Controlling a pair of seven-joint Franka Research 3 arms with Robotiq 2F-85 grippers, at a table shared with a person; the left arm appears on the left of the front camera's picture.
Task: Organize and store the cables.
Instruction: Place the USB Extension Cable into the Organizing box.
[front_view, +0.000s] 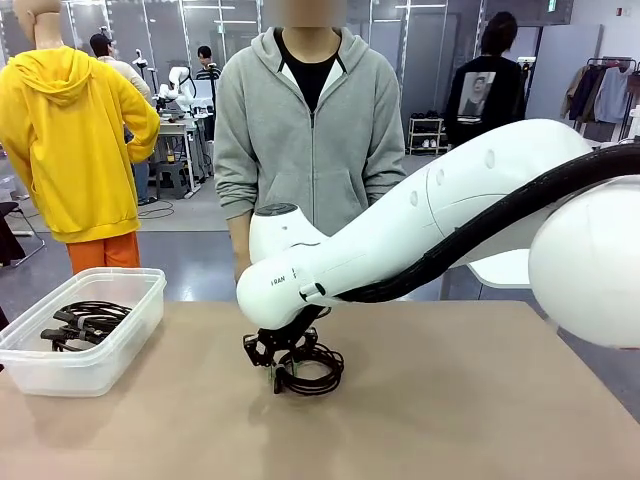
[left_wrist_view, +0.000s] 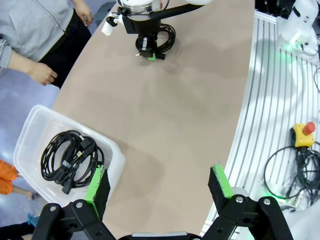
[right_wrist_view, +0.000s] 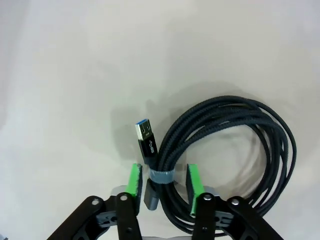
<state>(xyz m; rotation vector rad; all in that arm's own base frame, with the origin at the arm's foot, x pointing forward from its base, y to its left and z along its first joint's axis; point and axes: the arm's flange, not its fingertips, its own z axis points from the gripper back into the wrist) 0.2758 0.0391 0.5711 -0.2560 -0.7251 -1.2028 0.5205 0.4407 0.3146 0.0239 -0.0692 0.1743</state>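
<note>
At the far left a clear plastic bin sits on the desk holding coiled black cables, just beyond the left gripper, whose jaws stand wide apart and empty. Mid-desk, the right gripper is down over another coiled cable; its jaws straddle the taped bundle and USB plug, wide apart, not gripping it. No legible writing on the cable.
</note>
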